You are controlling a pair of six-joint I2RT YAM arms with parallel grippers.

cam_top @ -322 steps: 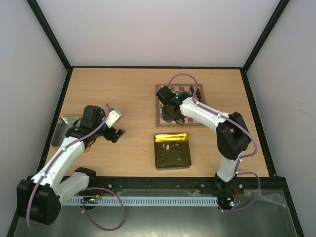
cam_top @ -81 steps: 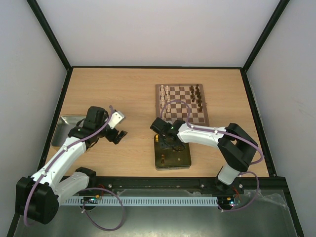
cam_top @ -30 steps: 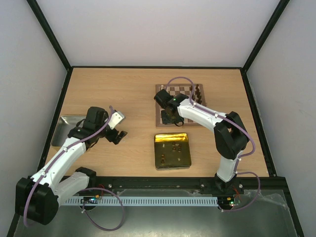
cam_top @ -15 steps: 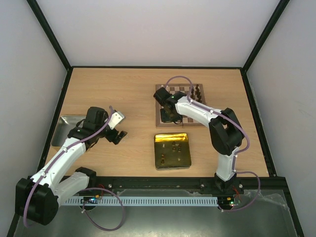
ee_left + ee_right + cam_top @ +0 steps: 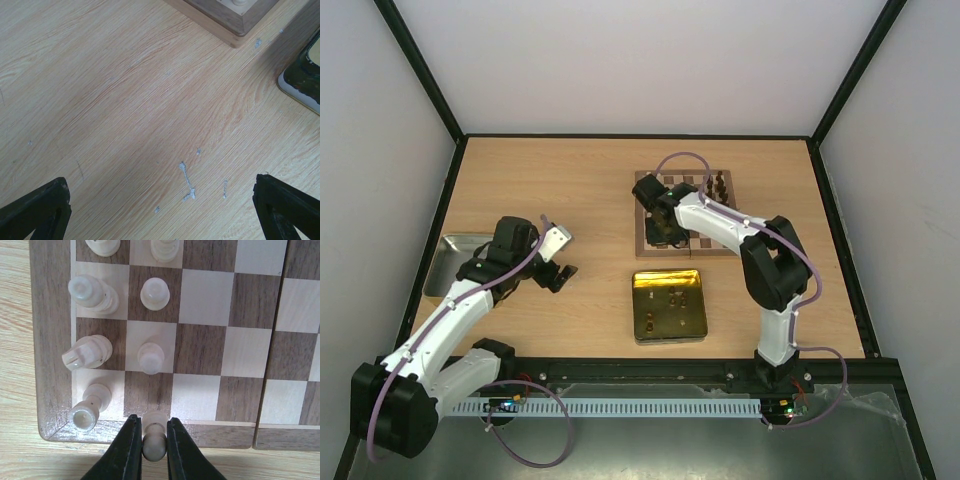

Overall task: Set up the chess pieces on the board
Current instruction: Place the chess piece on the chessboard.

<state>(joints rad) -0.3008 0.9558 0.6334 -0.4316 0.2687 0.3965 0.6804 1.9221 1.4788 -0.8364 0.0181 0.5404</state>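
Observation:
The board (image 5: 720, 222) lies at the middle right of the table, my right arm across its left half. In the right wrist view my right gripper (image 5: 154, 447) is shut on a cream pawn (image 5: 154, 439), held upright over the board's near border (image 5: 225, 436) beside a dark square. Cream chess pieces (image 5: 150, 357) stand in the two left columns, a rook (image 5: 87, 407) at the corner. Dark pieces (image 5: 718, 183) line the board's far right side. My left gripper (image 5: 162, 215) hangs open over bare table, its fingertips (image 5: 40, 210) far apart with nothing between them.
A shiny gold tin (image 5: 669, 305) with a few small pieces in it sits just in front of the board. A grey metal tray (image 5: 445, 262) lies at the table's left edge. The left wrist view catches the board's corner (image 5: 235, 20) and the tin's edge (image 5: 305, 85).
My right arm went from the gold tin back to the board's left side with a cream pawn, and in the last second came down slightly. The left arm has stayed still.

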